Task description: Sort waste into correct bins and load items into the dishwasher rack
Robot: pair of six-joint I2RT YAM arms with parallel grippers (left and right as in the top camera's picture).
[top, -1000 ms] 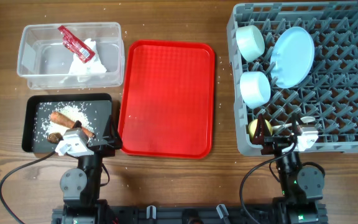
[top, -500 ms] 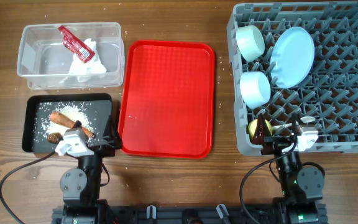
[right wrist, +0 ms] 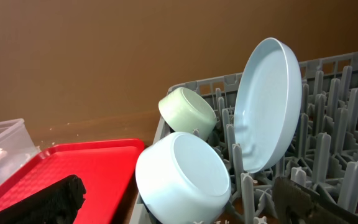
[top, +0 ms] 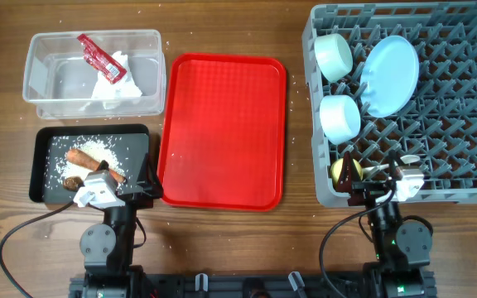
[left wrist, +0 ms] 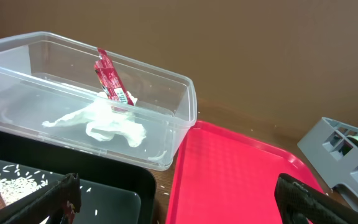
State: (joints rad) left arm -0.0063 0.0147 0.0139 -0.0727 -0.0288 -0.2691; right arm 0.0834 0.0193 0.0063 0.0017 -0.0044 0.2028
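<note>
Left gripper point(left wrist: 178, 190): fingers spread wide, empty, beside black tray point(top: 36, 165).
Right gripper point(right wrist: 179, 190): fingers apart, empty, at rack point(top: 470, 124) edge.
Clear tub point(top: 30, 79): wrapper point(top: 96, 56), napkin point(top: 118, 87).
Black tray: brown food stick point(top: 84, 156), rice point(top: 99, 145).
Rack: plate point(top: 390, 74), green bowl point(top: 334, 54), blue bowl point(top: 340, 117), yellow cup point(top: 337, 170).

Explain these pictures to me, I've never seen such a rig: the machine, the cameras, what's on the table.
Two robot arms stand at the table's near edge. One picture looks down from above; the other two come from wrist cameras, so the dark shapes at their bottom are fingers. The left gripper and right gripper are open, holding nothing. Lying there: a clear tub with a red wrapper and napkin, a black tray with rice, a red tray, and a grey rack holding a green bowl, blue bowl and plate.
</note>
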